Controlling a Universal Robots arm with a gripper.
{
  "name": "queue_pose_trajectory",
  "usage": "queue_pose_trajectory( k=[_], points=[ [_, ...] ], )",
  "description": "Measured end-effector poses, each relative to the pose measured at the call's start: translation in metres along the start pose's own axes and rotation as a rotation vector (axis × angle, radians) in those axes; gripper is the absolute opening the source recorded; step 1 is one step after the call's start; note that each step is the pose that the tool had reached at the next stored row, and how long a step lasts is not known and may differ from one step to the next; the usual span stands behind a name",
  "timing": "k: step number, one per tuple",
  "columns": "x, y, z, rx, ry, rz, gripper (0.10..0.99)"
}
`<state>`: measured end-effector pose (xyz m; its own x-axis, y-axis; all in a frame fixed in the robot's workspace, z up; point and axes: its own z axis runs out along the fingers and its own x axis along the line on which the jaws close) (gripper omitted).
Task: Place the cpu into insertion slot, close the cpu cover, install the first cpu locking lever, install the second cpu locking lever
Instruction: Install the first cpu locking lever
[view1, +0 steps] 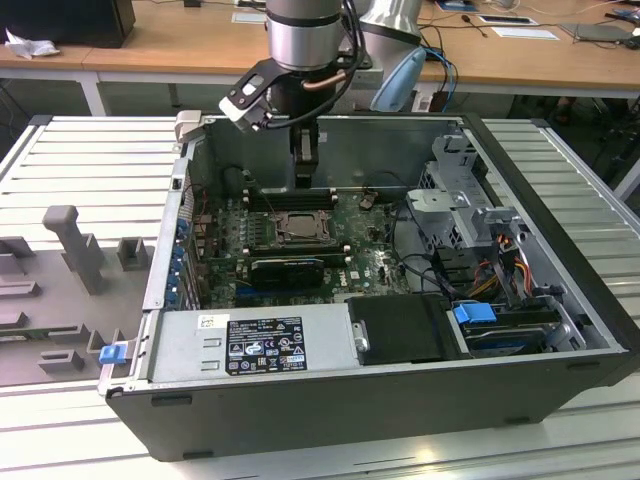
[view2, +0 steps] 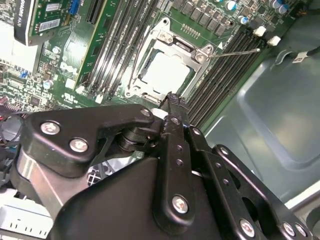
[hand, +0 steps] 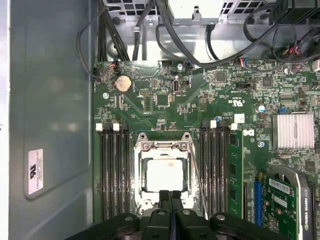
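End effector (hand: 170, 194) narrow, fingers pressed together, holding nothing, in the air above the insertion slot (hand: 136, 175). Cpu (hand: 164, 175) sits in the slot, cpu cover (hand: 165, 147) lying over it.

One cpu (hand: 165, 175), one cpu cover (hand: 142, 175), one coin cell (hand: 123, 83) and one finned heatsink (hand: 293, 130).

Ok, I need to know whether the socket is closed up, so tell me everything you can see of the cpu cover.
The cpu cover is a thin silvery metal frame, square with a large central cut-out, lying flat on the green board. The pale cpu shows through its opening. A thin wire lever juts out from one corner. The gripper, jaws shut, hangs well above the frame, not touching it.
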<state>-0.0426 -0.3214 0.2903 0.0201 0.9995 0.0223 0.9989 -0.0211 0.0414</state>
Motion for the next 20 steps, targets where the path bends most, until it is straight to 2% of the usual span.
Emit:
queue_pose_trajectory(
  k=[3,5,8,10,20],
  points=[
    [0.0001,0.0002,-0.0047,0.000,0.0000,0.000,0.106],
    [0.0001,0.0002,-0.0048,0.000,0.0003,-0.006,0.106],
    [0.0001,0.0002,-0.0048,0.001,0.0021,-0.055,0.106],
    [0.0001,0.0002,-0.0045,0.003,0.0060,-0.147,0.106],
    [0.0001,0.0002,-0.0035,0.009,0.0156,-0.380,0.106]
  ],
)
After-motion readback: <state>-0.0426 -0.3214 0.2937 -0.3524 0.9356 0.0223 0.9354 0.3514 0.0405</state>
